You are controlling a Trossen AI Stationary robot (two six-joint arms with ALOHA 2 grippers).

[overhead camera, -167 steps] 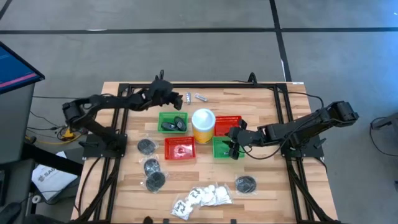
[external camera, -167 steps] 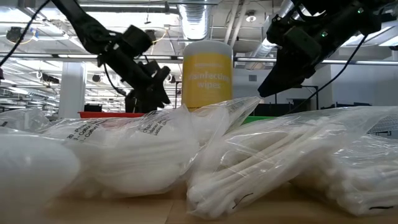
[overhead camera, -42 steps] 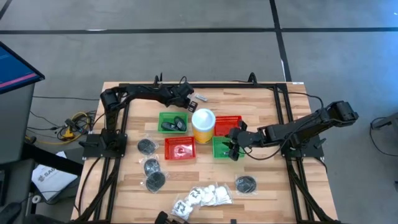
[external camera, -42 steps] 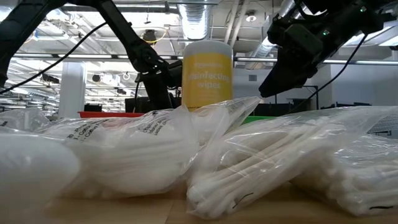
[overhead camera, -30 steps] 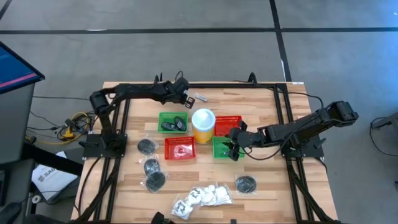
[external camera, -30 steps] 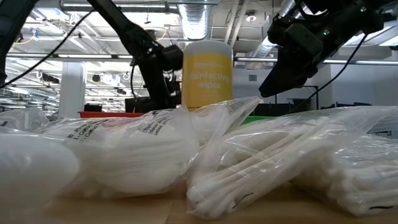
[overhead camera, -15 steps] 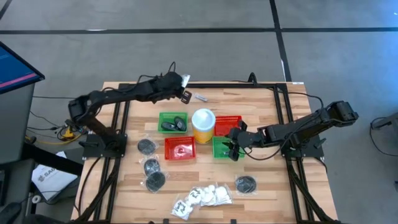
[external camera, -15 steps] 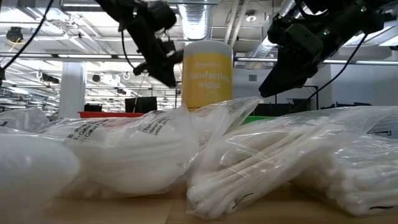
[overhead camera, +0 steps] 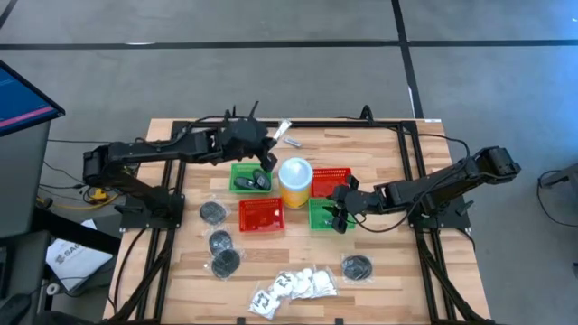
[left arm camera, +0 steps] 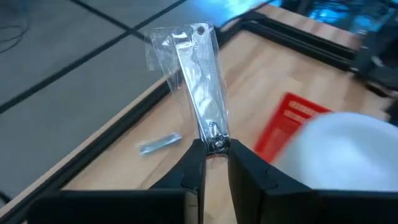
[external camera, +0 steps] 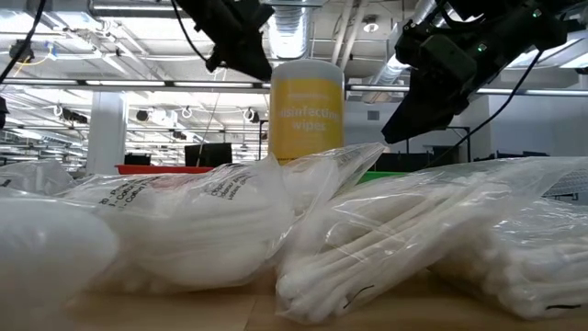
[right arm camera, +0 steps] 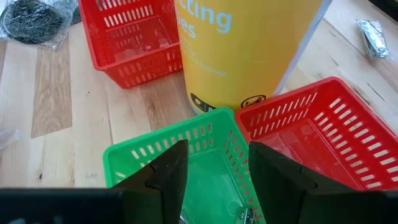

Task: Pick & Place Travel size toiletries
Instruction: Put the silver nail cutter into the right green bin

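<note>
My left gripper (overhead camera: 268, 144) (left arm camera: 215, 154) hangs over the table's far part, between the yellow canister (overhead camera: 295, 181) and the far edge, shut on a silvery metal clipper in a clear wrapper (left arm camera: 202, 87). A second silvery piece (overhead camera: 293, 142) lies flat on the wood near the far edge. My right gripper (overhead camera: 338, 215) (right arm camera: 214, 180) stands open just above a green basket (right arm camera: 186, 155). Dark round pieces in clear bags (overhead camera: 220, 242) and white pieces in packets (overhead camera: 293, 287) lie on the near half. My left gripper pinches the clipper's near end (left arm camera: 216, 134) between its two fingertips. The fingers slant down and lie along the clipper, which sticks out ahead of them. It is lifted clear of the table, its wrapper loose around it.
Around the canister stand another green basket (overhead camera: 251, 177) with dark pieces in it and two red baskets (overhead camera: 261, 215) (overhead camera: 330, 181). A black frame (overhead camera: 298, 124) runs along the table's edges. In the low view, bags of white swabs (external camera: 413, 239) fill the foreground.
My left gripper has risen from the table near the far edge, shut on the wrapped clipper, which now hangs clear of the wood. It has swung toward the canister and rolled a little. The other silvery piece has stayed where it lay.
</note>
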